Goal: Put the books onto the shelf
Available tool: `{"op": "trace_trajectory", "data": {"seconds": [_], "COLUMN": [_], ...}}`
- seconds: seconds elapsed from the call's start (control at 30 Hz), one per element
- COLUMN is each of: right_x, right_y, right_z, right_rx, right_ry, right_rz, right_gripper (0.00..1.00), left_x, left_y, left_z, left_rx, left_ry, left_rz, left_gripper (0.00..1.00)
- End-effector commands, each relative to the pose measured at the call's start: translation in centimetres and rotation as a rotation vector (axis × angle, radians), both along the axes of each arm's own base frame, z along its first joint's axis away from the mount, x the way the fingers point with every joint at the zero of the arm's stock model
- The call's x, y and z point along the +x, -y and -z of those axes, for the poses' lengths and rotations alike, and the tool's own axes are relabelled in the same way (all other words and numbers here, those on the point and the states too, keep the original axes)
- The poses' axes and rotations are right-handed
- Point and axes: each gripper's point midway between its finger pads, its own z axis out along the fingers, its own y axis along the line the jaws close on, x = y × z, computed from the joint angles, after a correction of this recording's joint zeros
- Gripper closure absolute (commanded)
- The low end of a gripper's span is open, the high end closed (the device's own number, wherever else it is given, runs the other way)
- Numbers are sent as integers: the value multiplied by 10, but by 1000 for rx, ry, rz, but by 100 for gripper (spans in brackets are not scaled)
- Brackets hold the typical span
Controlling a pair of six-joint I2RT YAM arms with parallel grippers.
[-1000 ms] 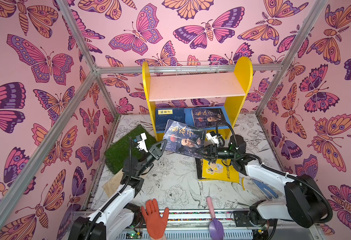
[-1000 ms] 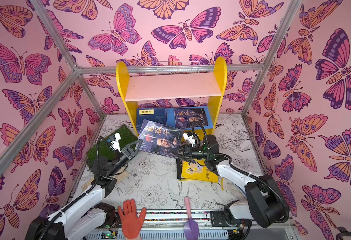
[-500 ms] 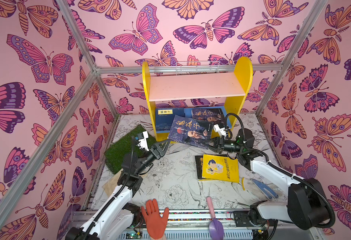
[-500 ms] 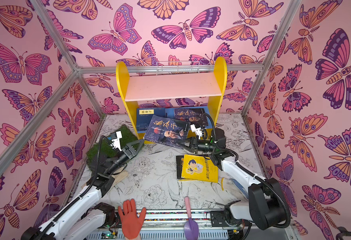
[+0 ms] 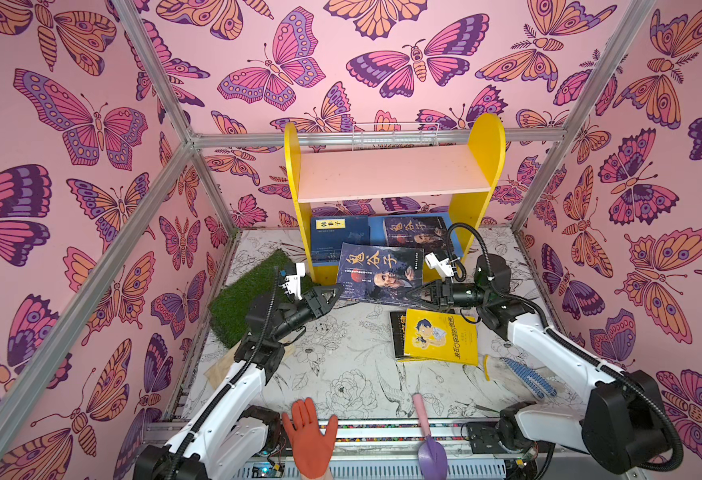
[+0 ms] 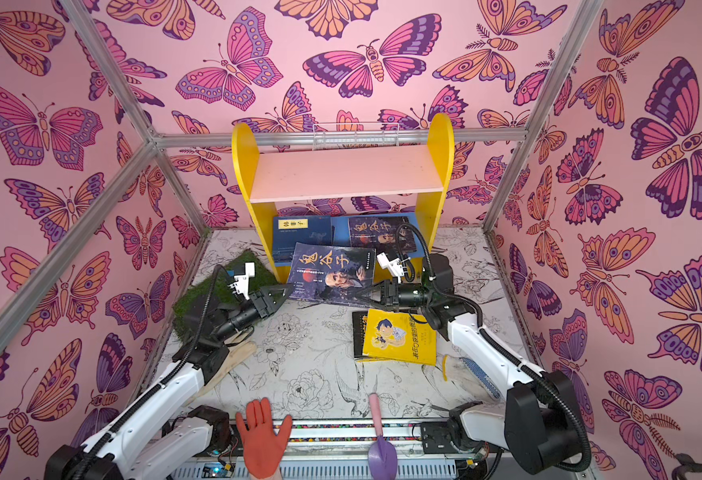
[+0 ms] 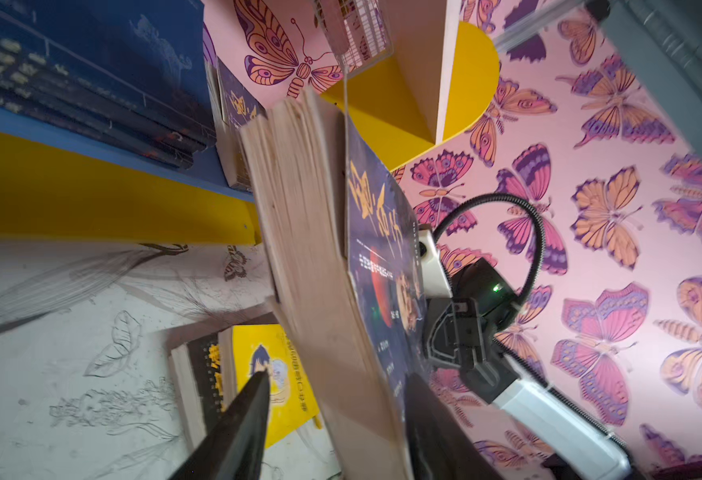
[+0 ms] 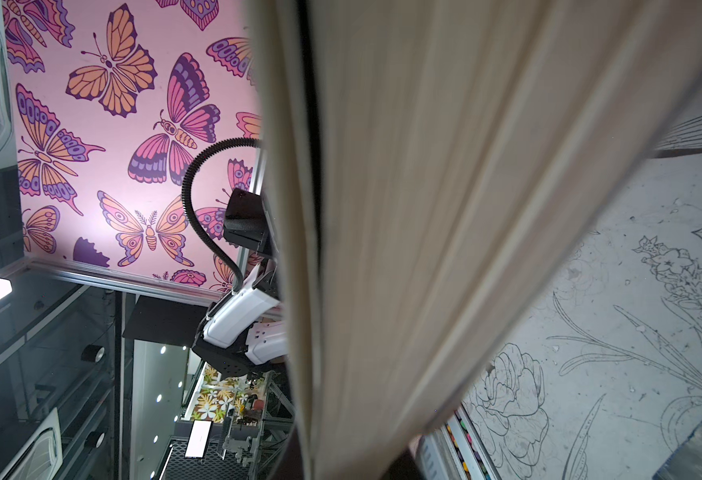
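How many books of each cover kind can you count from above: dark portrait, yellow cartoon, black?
Dark portrait book: 2
Yellow cartoon book: 1
Black book: 1
Total: 4

Pink butterfly-print walls fill the upper frame, silver aluminium bars edge them, and a white line-drawn floral floor lies lower centre.

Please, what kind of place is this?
Probably a robot test cell: a left arm and a right arm work inside butterfly-papered walls on a metal frame, with a yellow shelf as a prop.
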Motion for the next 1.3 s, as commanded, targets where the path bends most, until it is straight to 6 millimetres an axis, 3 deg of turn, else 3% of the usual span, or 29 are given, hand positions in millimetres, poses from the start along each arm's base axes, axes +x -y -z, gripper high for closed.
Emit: {"op": "trace_trajectory", "data": {"seconds": [0.0, 0.1, 0.27, 0.33, 0.43, 0.57, 0.63, 0.8, 1.27], "right_x": [-10, -8, 17, 40, 76, 93, 92, 91, 80], "right_y": [0, 0, 20, 45, 103, 177, 196, 202, 200], "right_z": [-29, -26, -22, -19, -9, 6, 12, 19, 13], "right_rx": [24, 7, -54, -86, -116, -140, -167, -163, -178], "right_ry": [140, 138, 119, 82, -23, -138, -163, -178, -140], "right_rz": [-50, -40, 81, 213, 487, 783, 856, 889, 883], "right_gripper": [100, 100, 97, 82, 60, 57, 57, 57, 58], "left_x": [-5, -7, -9, -3, 9, 27, 35, 59, 142], "left_y": [7, 13, 26, 28, 31, 41, 51, 75, 148], "left_z": [-18, -24, -31, -35, -46, -59, -67, -72, -40], "left_rx": [-17, -31, -29, -25, -15, -6, -1, -7, 124], "left_ry": [63, 72, 93, 104, 133, 155, 181, 186, 178], "left_rz": [67, 110, 134, 81, -27, -128, -133, -147, -272], "left_gripper": [73, 97, 100, 100, 100, 100, 100, 100, 100]}}
